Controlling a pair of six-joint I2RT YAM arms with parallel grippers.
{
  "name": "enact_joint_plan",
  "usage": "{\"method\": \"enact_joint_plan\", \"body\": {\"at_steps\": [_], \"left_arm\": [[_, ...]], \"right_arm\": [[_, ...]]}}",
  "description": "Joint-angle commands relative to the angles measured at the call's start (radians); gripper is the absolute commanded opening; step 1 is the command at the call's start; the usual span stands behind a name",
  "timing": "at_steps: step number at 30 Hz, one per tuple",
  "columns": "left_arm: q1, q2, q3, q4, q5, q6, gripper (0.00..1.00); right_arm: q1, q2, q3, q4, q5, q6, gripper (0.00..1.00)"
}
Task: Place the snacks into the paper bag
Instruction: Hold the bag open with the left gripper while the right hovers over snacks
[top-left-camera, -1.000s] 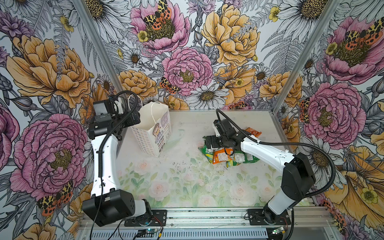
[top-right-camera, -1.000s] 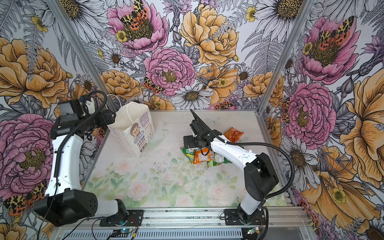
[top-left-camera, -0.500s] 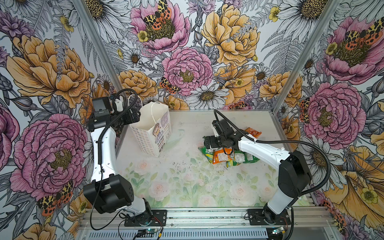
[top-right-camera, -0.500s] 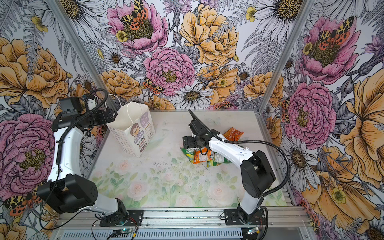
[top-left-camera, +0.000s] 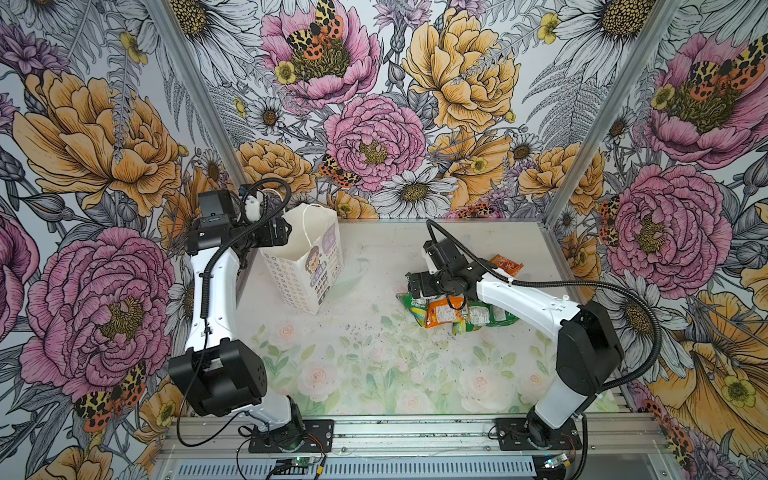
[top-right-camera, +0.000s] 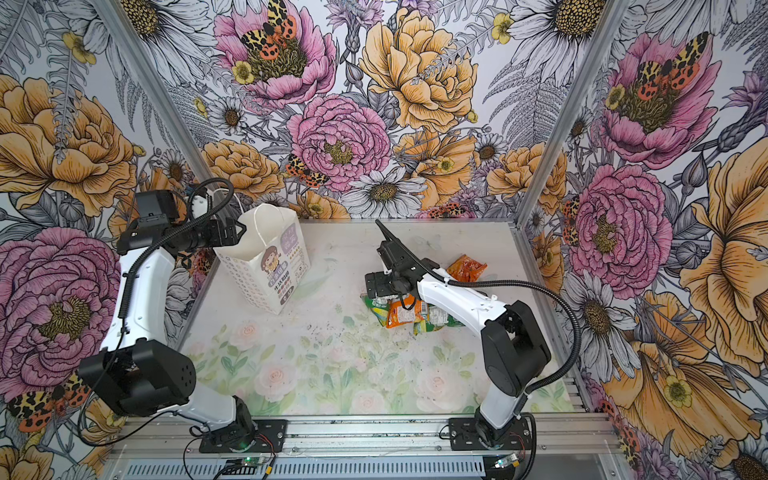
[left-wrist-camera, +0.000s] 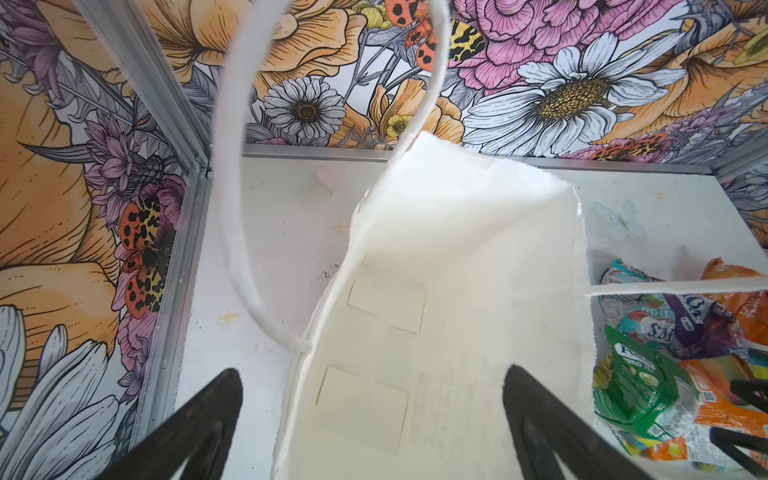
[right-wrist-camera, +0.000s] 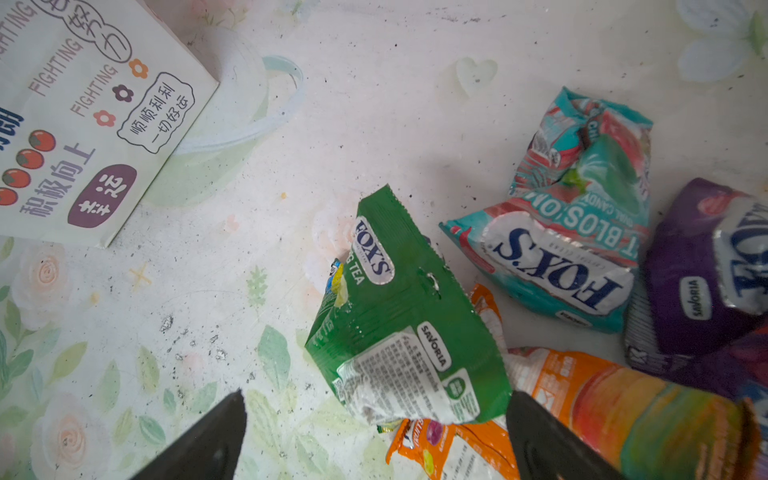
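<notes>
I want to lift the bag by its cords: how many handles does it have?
2. One handle loops up from the paper bag rim that the open left gripper straddles; the other sticks out past the opposite rim, toward the snacks.

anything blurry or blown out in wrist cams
Left wrist view: the thin white cord handle near the lens is soft, the white paper bag's inside nearly washed out. Right wrist view: the green crinkly FOX'S packet is sharp, the orange plastic packet beside it smeared.
</notes>
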Motion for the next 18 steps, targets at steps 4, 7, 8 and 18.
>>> {"method": "enact_joint_plan", "body": {"at_steps": [4,7,8,18], "left_arm": [[-0.003,0.031,0.043,0.001,-0.057,0.039,0.99],[-0.003,0.037,0.046,0.001,-0.078,0.05,0.99],[-0.004,0.038,0.044,0.003,-0.078,0.052,0.99],[-0.013,0.06,0.044,0.017,-0.081,0.048,0.94]], "right_arm": [[0.0,0.004,0.021,0.001,0.007,-0.01,1.0],[0.0,0.0,0.015,0.001,0.008,-0.01,1.0],[0.0,-0.001,0.012,0.001,0.009,-0.01,1.0],[-0.001,-0.01,0.002,0.001,0.016,-0.008,1.0]]}}
